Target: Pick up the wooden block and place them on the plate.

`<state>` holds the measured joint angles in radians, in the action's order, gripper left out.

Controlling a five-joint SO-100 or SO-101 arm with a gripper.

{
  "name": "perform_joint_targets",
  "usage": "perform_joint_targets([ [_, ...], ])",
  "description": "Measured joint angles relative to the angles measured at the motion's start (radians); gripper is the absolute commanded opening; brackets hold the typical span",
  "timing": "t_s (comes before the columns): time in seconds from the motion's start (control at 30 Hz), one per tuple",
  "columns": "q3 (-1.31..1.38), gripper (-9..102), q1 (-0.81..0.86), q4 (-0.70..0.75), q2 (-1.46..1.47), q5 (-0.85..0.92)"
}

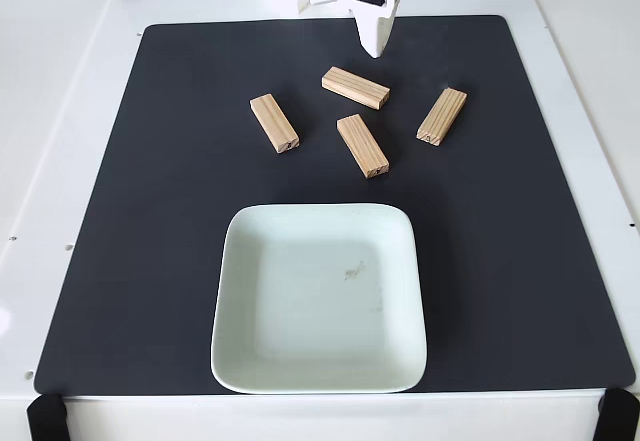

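While the white gripper (375,49) hangs at the far edge of the black mat (520,261), its jaw state impossible to tell, four wooden blocks (274,123) (355,87) (362,145) (442,116) lie scattered mid-mat, just beyond the mint-green plate (318,381) at the near edge.

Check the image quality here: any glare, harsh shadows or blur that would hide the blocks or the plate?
Fixed view: even, bright light, sharp focus; the four wooden blocks cast only faint shadows on the black mat; the plate shows a soft sheen, no blown-out glare; the white table is bright but not clipping the scene.
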<state>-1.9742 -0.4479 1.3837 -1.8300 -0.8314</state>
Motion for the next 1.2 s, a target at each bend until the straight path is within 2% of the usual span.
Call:
perform_joint_targets([
  [0.2, -0.106, -1, 0.008, -0.127, 0.0, 0.0],
  [0.5, -0.11, 0, 0.008, -0.138, 0.0, 0.0],
  [0.57, -0.11, 5, 0.009, -0.138, 0.0, 0.0],
  [0.73, -0.11, 24, 0.009, -0.106, 0.0, 0.0],
  [0.83, -0.11, 31, 0.009, -0.081, -0.006, 0.0],
  [1.2, -0.121, 33, -0.002, -0.077, -0.051, 0.0],
])
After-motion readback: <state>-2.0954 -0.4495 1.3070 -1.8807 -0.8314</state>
